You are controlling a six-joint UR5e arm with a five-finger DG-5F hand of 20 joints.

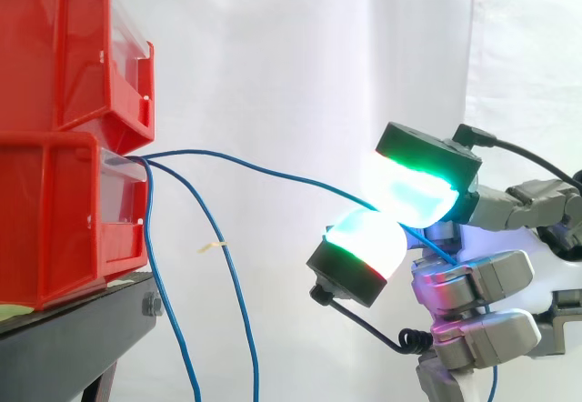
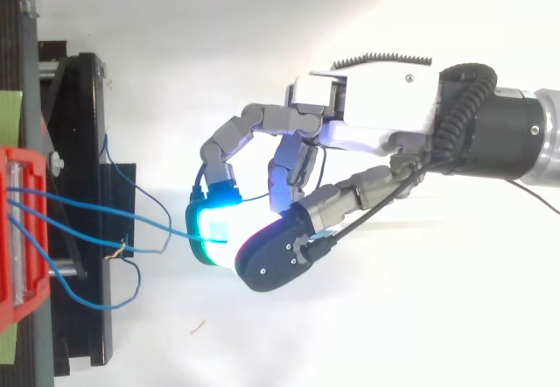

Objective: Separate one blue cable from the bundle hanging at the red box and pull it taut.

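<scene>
The hand (image 2: 376,111) pinches 1 blue cable (image 1: 264,165) between 2 curled, glowing fingers (image 1: 414,193). The cable runs almost straight from the gap between the 2 stacked red bins (image 1: 64,220) to the pads. The other blue cables (image 1: 244,311) hang slack beside the black stand (image 1: 82,338).

The black stand (image 1: 77,334) carries the lower red bin (image 1: 55,225) directly on its top, with a pale green sheet (image 1: 13,312) showing between that bin and the stand, and an upper red bin (image 1: 55,52) stacked above.
</scene>
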